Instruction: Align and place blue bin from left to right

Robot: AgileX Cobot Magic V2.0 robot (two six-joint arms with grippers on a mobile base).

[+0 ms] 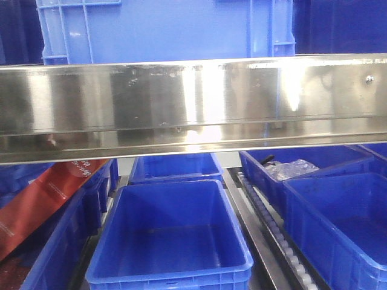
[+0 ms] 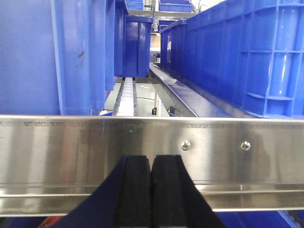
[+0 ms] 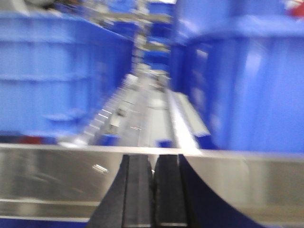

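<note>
The blue bin point(image 1: 166, 30) sits on the shelf just behind the shiny rail point(image 1: 193, 103). The left gripper point(image 2: 151, 190) and right gripper point(image 3: 153, 194) are pinched together, holding nothing, before the rail. I think reaching comes next: open up, go over the rail.

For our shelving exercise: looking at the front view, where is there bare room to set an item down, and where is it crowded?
The centre front bin is bare inside, as is the right front bin. The right rear bin holds clear plastic bags. It is crowded at left, where a red package leans across the left bins.
</note>
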